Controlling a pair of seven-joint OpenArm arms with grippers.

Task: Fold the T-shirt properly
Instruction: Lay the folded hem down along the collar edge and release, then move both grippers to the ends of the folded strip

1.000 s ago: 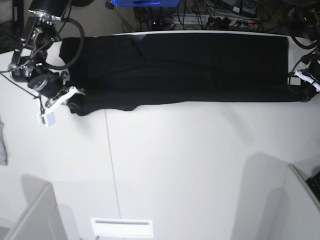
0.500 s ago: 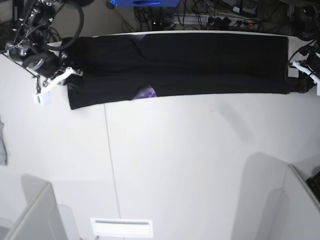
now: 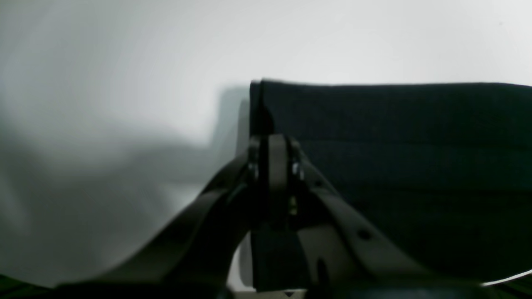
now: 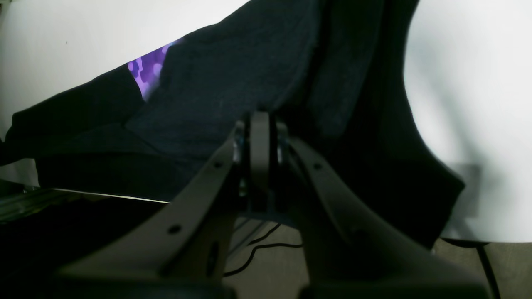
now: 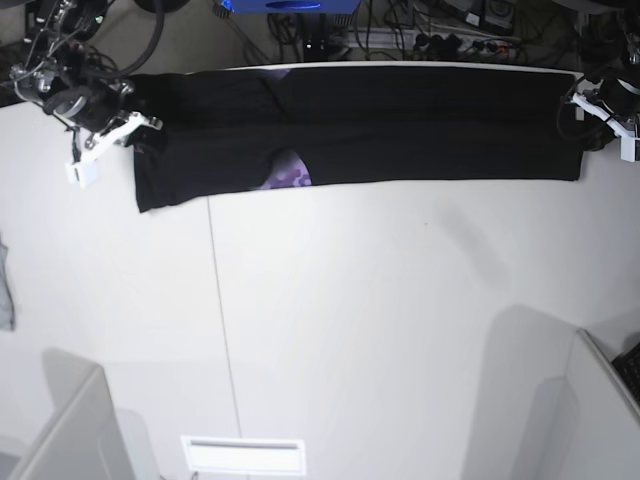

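The black T-shirt (image 5: 400,130) lies stretched in a long band along the table's far edge. A patch of purple hexagon print (image 5: 290,172) shows at its near hem. My left gripper (image 5: 585,128) is shut on the shirt's right end; in the left wrist view the gripper (image 3: 270,143) pinches the cloth edge (image 3: 395,145). My right gripper (image 5: 140,140) is shut on the shirt's left end; in the right wrist view the gripper (image 4: 259,122) bites dark cloth (image 4: 232,83), with the purple print (image 4: 149,70) to its left.
A small grey cloth scrap (image 5: 5,290) lies at the table's left edge. Grey partition panels stand at the near left (image 5: 70,430) and near right (image 5: 600,400). A white slot (image 5: 243,455) sits at the front. Cables (image 5: 400,35) run behind the table (image 5: 350,320).
Both grippers have moved toward the table's far edge, pulling the shirt's ends back with them. The shirt band has shifted away, and the purple print has come into view at its hem.
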